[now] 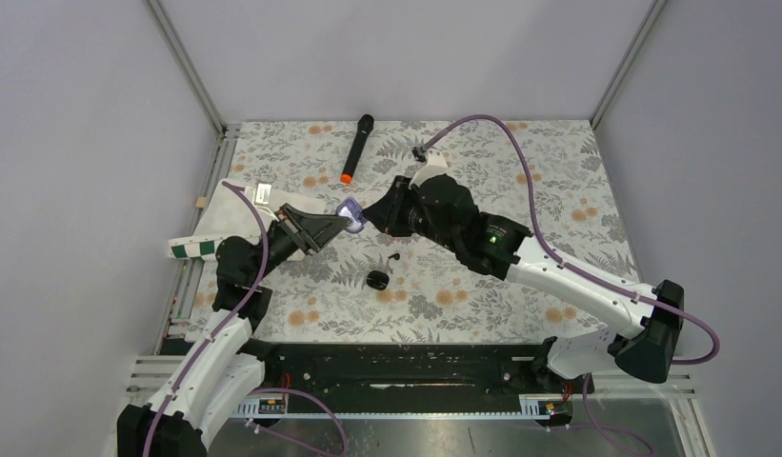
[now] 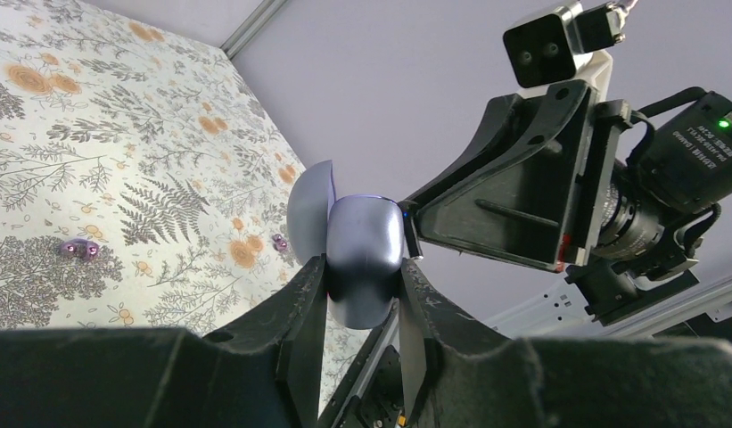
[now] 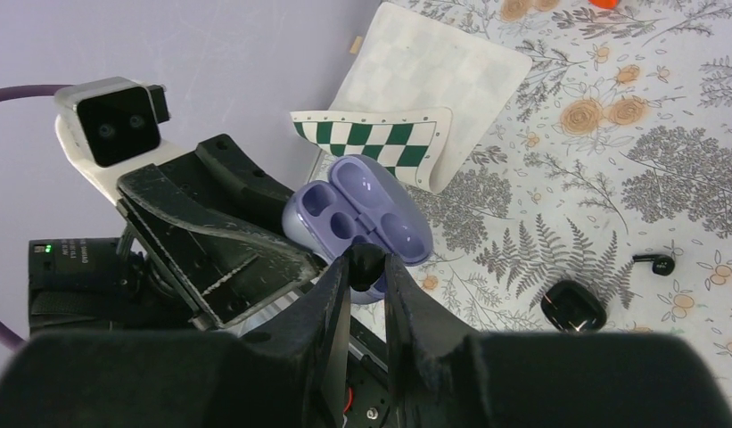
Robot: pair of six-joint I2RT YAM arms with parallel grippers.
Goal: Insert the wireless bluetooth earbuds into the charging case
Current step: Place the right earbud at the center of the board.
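Observation:
My left gripper is shut on a lavender earbud case, held above the table with its lid open; empty wells show in the right wrist view. My right gripper is shut on a small black earbud, its tip just short of the lavender case's front rim. In the top view both grippers meet at that case. A closed glossy black charging case lies on the floral cloth, with a second black earbud beside it.
A black microphone with an orange end lies at the back. A white sheet with a folded-over, green-checked edge lies at the left. Two small purple earbuds rest on the cloth.

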